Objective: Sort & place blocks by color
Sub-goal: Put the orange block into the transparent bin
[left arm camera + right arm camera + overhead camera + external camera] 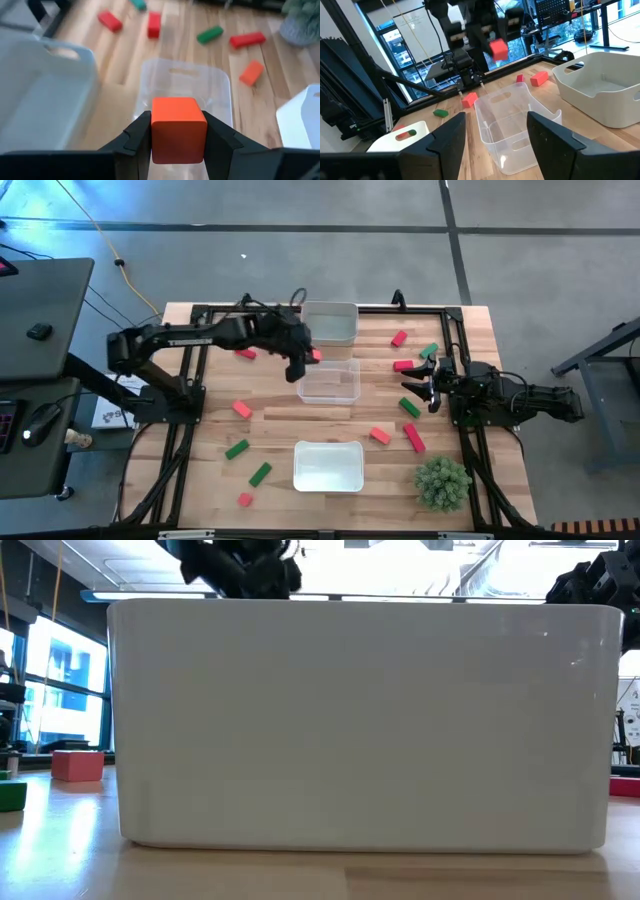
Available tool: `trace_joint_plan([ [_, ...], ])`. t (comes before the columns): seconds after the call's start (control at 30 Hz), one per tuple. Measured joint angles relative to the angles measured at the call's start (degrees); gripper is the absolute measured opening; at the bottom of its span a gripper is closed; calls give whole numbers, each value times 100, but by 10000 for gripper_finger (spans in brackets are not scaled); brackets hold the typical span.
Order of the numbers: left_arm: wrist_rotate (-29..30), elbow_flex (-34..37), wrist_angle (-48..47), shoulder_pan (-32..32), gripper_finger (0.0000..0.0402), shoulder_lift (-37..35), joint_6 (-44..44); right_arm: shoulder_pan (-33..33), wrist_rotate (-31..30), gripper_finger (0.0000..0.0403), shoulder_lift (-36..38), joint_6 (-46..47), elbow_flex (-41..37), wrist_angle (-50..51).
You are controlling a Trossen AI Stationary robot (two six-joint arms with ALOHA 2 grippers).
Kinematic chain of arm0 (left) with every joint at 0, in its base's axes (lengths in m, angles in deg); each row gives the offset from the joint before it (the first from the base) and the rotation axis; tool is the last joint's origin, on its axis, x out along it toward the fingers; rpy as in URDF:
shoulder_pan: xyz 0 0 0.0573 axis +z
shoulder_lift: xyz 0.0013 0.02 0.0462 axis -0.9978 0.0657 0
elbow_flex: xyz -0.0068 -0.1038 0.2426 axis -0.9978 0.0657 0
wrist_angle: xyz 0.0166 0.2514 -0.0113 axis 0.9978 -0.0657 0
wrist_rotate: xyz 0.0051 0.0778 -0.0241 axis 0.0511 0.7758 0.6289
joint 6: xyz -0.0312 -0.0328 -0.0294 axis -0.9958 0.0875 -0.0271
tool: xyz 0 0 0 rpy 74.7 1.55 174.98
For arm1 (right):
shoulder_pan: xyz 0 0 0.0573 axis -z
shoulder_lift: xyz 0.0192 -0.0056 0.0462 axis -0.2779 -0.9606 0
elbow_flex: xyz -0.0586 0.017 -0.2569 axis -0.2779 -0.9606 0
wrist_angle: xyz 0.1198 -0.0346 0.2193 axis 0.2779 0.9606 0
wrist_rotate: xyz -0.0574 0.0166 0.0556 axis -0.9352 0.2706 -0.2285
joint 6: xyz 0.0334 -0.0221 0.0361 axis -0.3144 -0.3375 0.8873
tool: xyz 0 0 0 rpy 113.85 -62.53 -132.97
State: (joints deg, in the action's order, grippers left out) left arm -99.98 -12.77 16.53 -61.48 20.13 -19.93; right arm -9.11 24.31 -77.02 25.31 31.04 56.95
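Note:
My left gripper [298, 366] hangs over the left rim of the middle clear tray [340, 390], shut on an orange-red block [178, 129]. The right wrist view shows that block [498, 48] in the air above the tray [512, 125]. My right gripper [425, 385] waits open at the table's right side, among loose blocks lying flat: a red one [403, 365], green ones [428, 351] [410, 407], an orange one [380, 435] and a crimson one [414, 438]. More blocks lie on the left half: pink [241, 409], green [236, 448] [260, 473]. My left gripper pinches the orange-red block between its two fingers [137, 135], which sit on two opposite side faces [155, 132]. The fingers come from above, slanting down. The block is lifted clear, above the middle clear tray [185, 85].
A second tray [330, 322] stands at the far edge and a third [328, 465] at the near edge; its white wall [360, 720] fills the low view. A bushy green plant [442, 482] stands at the near right corner. Black frame rails run along the table's edges.

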Motion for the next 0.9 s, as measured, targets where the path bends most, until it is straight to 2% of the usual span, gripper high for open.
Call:
trace_joint_plan([
  [0.4, 48, 0, 276, -319, 113, 1096, -666, -2, 0, 200, 0, -31, -2, 0],
  [0.67, 62, 0, 310, -319, 113, 1531, -1038, -2, 0, 200, 0, -13, 0, 0],
  [0.9, 62, 2, 296, -319, 113, 1658, -1420, -2, 0, 200, 0, 1042, 0, -2],
])
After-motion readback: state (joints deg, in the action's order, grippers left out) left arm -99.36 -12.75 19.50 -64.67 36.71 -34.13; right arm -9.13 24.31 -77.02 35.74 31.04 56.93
